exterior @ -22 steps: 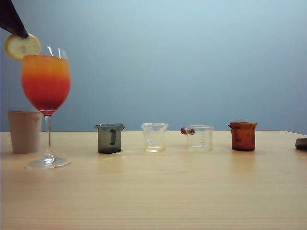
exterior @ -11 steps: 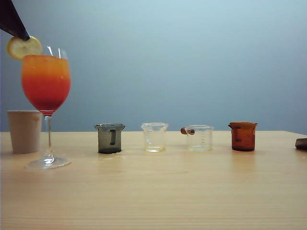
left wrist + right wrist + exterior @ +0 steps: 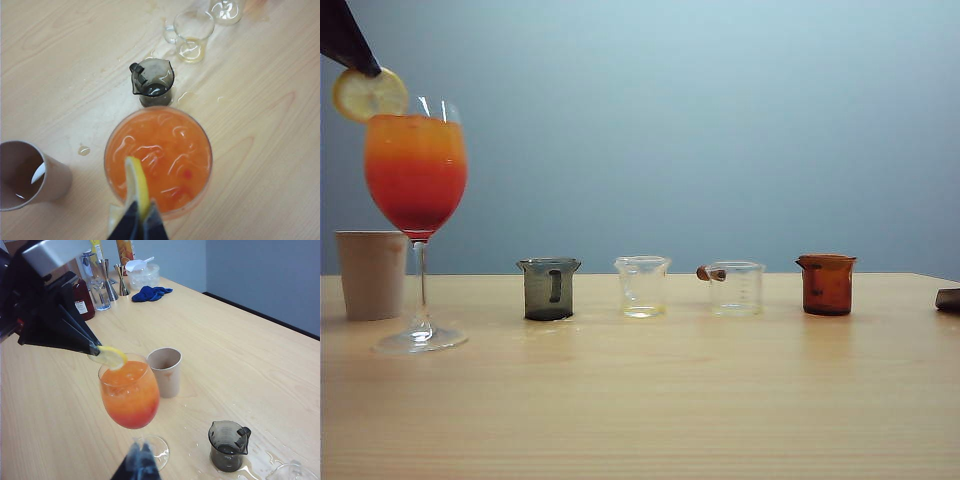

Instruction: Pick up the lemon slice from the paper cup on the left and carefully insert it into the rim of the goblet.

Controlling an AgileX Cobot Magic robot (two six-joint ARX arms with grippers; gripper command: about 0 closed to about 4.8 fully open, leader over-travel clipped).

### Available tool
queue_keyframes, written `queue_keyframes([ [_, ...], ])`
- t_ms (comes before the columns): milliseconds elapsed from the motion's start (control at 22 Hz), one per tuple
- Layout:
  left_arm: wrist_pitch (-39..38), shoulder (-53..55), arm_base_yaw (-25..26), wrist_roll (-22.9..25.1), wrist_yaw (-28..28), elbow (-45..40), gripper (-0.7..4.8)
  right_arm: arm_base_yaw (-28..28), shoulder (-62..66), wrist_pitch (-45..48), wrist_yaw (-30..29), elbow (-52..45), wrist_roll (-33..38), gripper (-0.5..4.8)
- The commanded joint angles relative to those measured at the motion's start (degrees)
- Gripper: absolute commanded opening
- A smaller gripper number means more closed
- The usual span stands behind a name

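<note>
The goblet (image 3: 416,175) stands at the left of the table, its bowl filled with an orange-to-red drink. My left gripper (image 3: 365,68) reaches down from the upper left, shut on the lemon slice (image 3: 368,95). The slice stands on edge at the goblet's left rim. From above, the slice (image 3: 136,185) sticks out of my left gripper (image 3: 139,220) over the glass rim (image 3: 207,150). The paper cup (image 3: 372,273) stands just left of the goblet's stem. My right gripper (image 3: 141,455) hovers shut and empty high above the table, facing the goblet (image 3: 131,395) and the slice (image 3: 112,357).
A grey beaker (image 3: 549,288), two clear beakers (image 3: 642,286) (image 3: 735,287) and an amber beaker (image 3: 826,284) stand in a row to the right. Spilled liquid (image 3: 260,460) lies around the grey one. Bottles, jiggers and a blue cloth (image 3: 151,292) sit at the far end.
</note>
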Motion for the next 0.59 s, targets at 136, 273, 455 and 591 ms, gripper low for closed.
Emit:
queue_keyframes([
  [136, 0.44, -0.28, 0.07, -0.07, 0.28, 0.28, -0.05, 0.04, -0.24, 0.98, -0.13, 0.44, -0.15, -0.02],
  [273, 0.46, -0.28, 0.07, -0.07, 0.28, 0.28, 0.05, 0.04, -0.24, 0.98, -0.13, 0.44, -0.15, -0.02],
  [455, 0.46, -0.28, 0.07, -0.07, 0.28, 0.28, 0.61, 0.04, -0.24, 0.98, -0.13, 0.44, -0.15, -0.02],
  [591, 0.46, -0.28, 0.07, -0.07, 0.28, 0.28, 0.62, 0.04, -0.24, 0.98, -0.13, 0.44, -0.15, -0.02],
])
